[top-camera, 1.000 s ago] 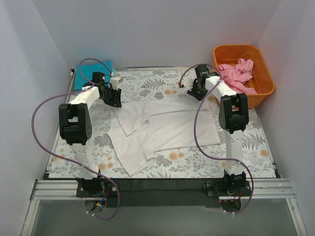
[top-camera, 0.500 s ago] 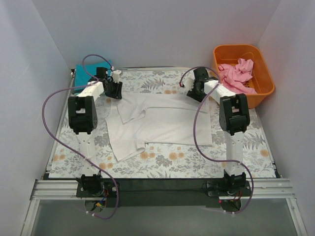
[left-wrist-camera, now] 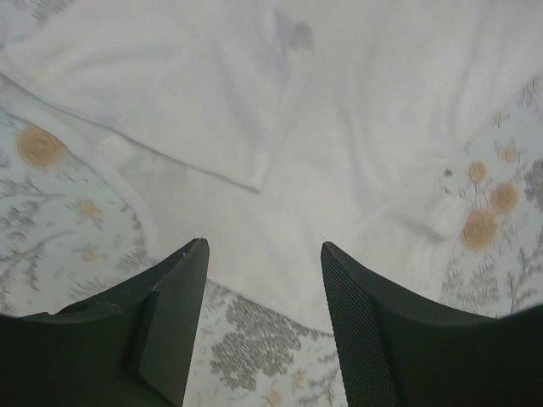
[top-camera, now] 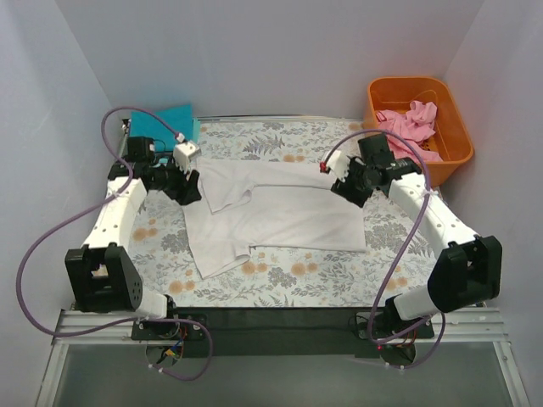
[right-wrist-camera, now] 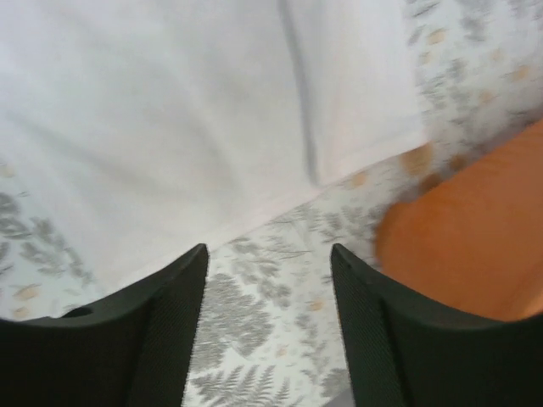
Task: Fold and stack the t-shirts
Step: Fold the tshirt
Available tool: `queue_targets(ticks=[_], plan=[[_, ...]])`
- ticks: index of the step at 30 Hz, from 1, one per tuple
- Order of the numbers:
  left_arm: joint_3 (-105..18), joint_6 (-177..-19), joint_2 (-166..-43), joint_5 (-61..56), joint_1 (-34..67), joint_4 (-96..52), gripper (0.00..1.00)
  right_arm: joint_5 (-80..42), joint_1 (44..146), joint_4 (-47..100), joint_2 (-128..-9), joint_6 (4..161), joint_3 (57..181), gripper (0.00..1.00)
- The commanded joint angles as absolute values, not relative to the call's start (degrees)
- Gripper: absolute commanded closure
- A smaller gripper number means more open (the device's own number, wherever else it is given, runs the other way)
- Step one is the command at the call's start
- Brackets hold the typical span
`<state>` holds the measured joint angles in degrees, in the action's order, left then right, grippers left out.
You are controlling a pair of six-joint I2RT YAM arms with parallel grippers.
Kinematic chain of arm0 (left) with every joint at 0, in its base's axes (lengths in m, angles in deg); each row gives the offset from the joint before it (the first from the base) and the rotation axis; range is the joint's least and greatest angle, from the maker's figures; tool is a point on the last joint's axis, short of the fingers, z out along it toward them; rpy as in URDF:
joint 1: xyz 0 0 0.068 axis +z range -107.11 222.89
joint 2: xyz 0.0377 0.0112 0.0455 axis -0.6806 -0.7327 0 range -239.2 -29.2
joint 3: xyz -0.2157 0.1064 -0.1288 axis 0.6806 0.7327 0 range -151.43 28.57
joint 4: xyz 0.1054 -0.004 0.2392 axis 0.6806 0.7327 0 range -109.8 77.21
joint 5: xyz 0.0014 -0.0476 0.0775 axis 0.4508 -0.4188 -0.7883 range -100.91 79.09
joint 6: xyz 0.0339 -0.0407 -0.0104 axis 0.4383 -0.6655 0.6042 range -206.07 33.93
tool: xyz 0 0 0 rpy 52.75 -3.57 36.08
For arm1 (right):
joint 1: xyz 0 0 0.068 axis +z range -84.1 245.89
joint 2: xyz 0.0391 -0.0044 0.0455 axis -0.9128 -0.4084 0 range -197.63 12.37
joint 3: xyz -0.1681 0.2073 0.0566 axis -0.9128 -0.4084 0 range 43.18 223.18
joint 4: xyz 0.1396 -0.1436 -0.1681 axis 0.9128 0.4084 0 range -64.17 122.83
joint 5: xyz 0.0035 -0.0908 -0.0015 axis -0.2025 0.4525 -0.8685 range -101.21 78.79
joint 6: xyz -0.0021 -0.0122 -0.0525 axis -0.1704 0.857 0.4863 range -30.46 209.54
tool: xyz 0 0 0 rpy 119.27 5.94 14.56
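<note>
At the far left corner of the flowered desk lies a soft teal cloth t-shirt, folded small. It looks like the start of the stack.

Next comes the left pincer. It hangs just over the left edge of the big white cloth t-shirt. Its two fingers are spread and hold nothing.

The white cloth t-shirt lies flat in the middle of the desk, likely so it can be folded. One flap on its left side is already turned in.

The right pincer hangs by the shirt's right edge, spread apart and empty too. One arm on each side probably helps lift the cloth evenly.

At the far right, a crumpled pink cloth t-shirt waits in the orange plastic tub.
</note>
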<state>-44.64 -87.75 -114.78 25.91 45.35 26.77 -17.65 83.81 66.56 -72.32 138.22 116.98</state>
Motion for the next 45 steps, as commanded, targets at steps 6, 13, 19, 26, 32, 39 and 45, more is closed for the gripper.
queue_targets(ticks=[6, 13, 19, 26, 32, 39, 45], plan=[[-24.17, -73.08, -107.69, 25.13, 45.35, 31.18, 0.51, -18.25, 88.92, 65.21, -66.73, 135.15, 94.18, 0.47], [-13.09, -70.00, -103.20, 19.33, 43.68, 24.07, 0.51, -14.03, 90.06, 59.23, -65.33, 135.86, 86.78, 0.44], [-11.42, -68.32, -104.78, 17.57, 43.68, 21.25, 0.53, -12.89, 90.33, 57.12, -65.94, 136.56, 84.06, 0.44], [-8.96, -66.65, -106.63, 16.16, 41.40, 19.15, 0.58, -11.48, 90.68, 52.55, -67.96, 136.65, 81.06, 0.49], [-5.18, -64.72, -106.02, 13.17, 40.78, 18.26, 0.88, -9.19, 91.21, 51.76, -67.53, 136.30, 79.04, 0.81], [-4.21, -64.01, -101.54, 13.26, 40.69, 22.03, 1.00, -7.17, 91.21, 53.25, -65.59, 136.21, 79.48, 0.99], [-6.23, -61.73, -93.46, 15.46, 40.78, 33.28, 1.00, -8.40, 91.21, 58.69, -60.94, 136.12, 81.59, 0.99]])
